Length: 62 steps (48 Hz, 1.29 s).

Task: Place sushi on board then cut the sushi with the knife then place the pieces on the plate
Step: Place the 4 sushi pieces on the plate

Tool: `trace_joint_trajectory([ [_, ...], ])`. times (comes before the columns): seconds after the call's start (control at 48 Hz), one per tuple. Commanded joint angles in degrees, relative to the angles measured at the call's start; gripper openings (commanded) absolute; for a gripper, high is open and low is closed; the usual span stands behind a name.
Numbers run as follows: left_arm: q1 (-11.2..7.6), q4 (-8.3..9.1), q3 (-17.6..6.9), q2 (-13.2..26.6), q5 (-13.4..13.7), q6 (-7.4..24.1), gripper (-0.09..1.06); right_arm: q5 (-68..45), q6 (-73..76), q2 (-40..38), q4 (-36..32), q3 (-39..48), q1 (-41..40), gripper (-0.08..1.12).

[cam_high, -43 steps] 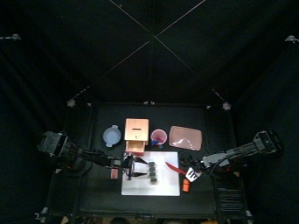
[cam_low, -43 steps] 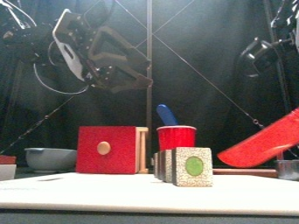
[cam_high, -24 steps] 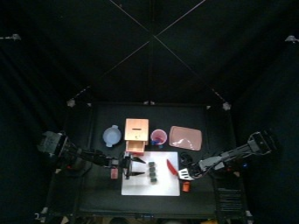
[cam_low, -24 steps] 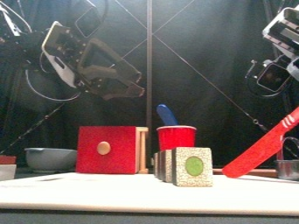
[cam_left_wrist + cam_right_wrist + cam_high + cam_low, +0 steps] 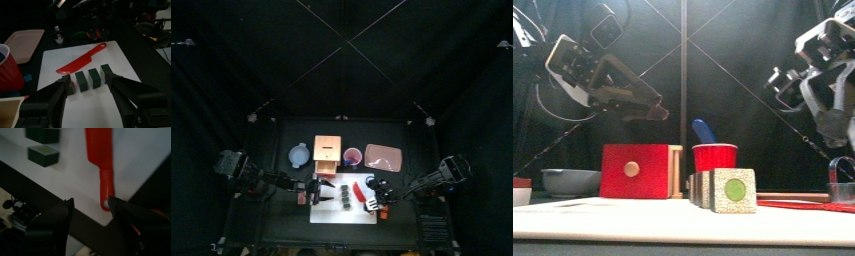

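The sushi roll, a row of dark green blocks, stands on the white cutting board. Its green-centred end faces the front. The red knife lies flat on the board right of the roll, low in the front view. My right gripper is open just above the knife's handle end, holding nothing. My left gripper hangs open high over the roll, up at the left in the front view.
Behind the board stand the wooden box with its red drawer front, the red cup holding the blue knife, and the blue-grey bowl at the left. The pink tray lies at the back right.
The right gripper let go of the red knife, which dropped from a tilt to lie flat on the board. The right arm moved left. The left gripper shifted slightly left.
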Motion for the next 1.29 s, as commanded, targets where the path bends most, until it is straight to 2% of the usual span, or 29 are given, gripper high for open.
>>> trace_joint_trajectory([
  [0.021, 0.18, -2.11, -0.09, -2.29, -0.44, -0.09, 0.91, 2.20, -13.80, -1.23, -2.90, -3.25, -4.22, 0.89],
  [0.104, 0.18, -4.04, 0.18, -3.34, -0.44, -0.09, 0.91, 8.17, -29.71, -1.05, 2.20, -5.54, -6.68, 0.89],
  [0.167, 0.18, -5.45, 0.53, -4.66, -0.44, -0.09, 0.91, 13.62, -47.11, -0.09, 9.76, -8.88, -9.58, 0.89],
  [0.229, 0.18, -6.77, 1.14, -5.80, -0.44, -0.09, 0.91, 14.33, -58.89, 1.76, 16.44, -11.34, -11.78, 0.89],
  [0.292, 0.44, -8.88, 2.11, -7.38, -0.62, 0.00, 0.91, 12.57, -69.52, 5.01, 21.71, -13.71, -13.97, 0.89],
  [0.354, 0.70, -10.37, 3.16, -8.44, -0.70, 0.00, 0.91, 10.99, -75.06, 7.56, 23.55, -15.38, -14.85, 0.89],
  [0.5, 1.14, -13.71, 7.21, -11.51, -2.20, -0.09, 0.91, 8.70, -80.24, 13.71, 23.12, -20.39, -15.47, 0.89],
  [0.646, 1.05, -14.33, 8.79, -13.45, -2.55, -0.09, 0.91, 8.53, -80.42, 17.58, 22.32, -23.20, -15.38, 0.89],
  [0.833, 0.97, -14.50, 9.93, -13.54, -2.55, -0.26, 0.91, 8.61, -80.51, 20.39, 21.97, -24.96, -15.47, 0.89],
  [1.083, 0.62, -17.31, 10.90, -13.54, -2.46, -0.26, 0.91, 8.88, -80.33, 22.41, 22.06, -25.14, -15.73, 0.87],
  [1.167, 0.53, -17.49, 10.99, -13.54, -2.46, -0.26, 0.91, 8.79, -80.24, 22.59, 22.24, -25.05, -16.08, 0.81],
  [1.292, 0.53, -17.75, 10.99, -13.54, -2.46, -0.26, 0.91, 8.96, -79.72, 22.41, 22.50, -24.35, -16.26, 0.63],
])
